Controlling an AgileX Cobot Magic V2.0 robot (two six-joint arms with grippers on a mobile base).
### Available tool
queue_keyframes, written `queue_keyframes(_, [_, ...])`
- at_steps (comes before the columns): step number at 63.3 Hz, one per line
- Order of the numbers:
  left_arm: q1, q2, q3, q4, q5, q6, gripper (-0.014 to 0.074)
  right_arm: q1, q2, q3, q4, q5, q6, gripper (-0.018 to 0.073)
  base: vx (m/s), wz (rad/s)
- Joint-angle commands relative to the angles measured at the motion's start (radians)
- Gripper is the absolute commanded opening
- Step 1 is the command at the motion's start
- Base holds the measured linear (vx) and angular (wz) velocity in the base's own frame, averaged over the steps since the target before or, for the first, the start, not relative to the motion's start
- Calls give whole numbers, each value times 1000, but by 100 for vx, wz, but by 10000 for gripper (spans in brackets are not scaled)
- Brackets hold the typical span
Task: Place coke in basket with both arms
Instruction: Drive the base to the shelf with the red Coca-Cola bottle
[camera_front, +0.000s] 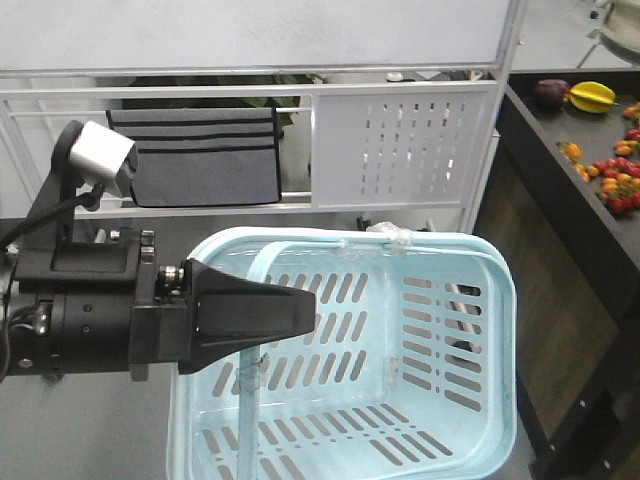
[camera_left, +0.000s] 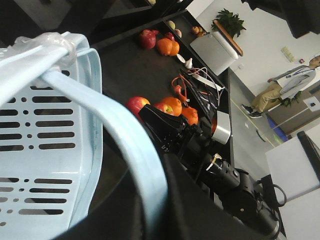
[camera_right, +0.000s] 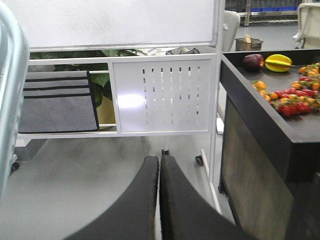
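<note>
**Operator:** Where does my left gripper stand?

**Spotter:** Your left gripper (camera_front: 306, 300) lies across the near-left part of the basket (camera_front: 497, 330), right over its hoop handle (camera_front: 247, 385). The jaws form one closed wedge where the handle crosses them. In your left wrist view the handle runs straight in under the camera, so it reads as clamped on the handle. The silver-grey box (camera_front: 108, 155) sits on its stalk above that arm, to the left of the basket.

**Operator:** And the right one?

**Spotter:** Your right gripper (camera_right: 159, 162) is apart from the basket, on its right side. Only the basket's rim shows at the left edge of your right wrist view. Its two fingers (camera_right: 135, 200) are pressed flat against each other.

**Operator:** The coke?

**Spotter:** You cannot place it from these three views.

**Operator:** What stands around the basket?

**Spotter:** Beyond the basket you have a white perforated panel (camera_front: 405, 150), with a grey folded cloth (camera_front: 205, 155) beyond the basket's left corner. To the basket's right is a black table (camera_right: 305, 127) carrying loose fruit (camera_right: 292, 102). Your right arm lies between the basket and that table.
</note>
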Motion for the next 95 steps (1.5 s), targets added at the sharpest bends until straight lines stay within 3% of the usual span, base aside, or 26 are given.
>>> queue_keyframes(1, [-4, -24, -25, -87, 10, 11, -6, -3, -17, 11, -7, -74, -8, -5, 28, 16])
queue_keyframes(51, [-4, -24, -25, -87, 10, 11, -6, -3, -17, 11, -7, -74, -8, -5, 27, 27])
queue_keyframes(95, [-4, -24, -25, -87, 10, 11, -6, -3, -17, 11, -7, -74, -8, -5, 19, 62])
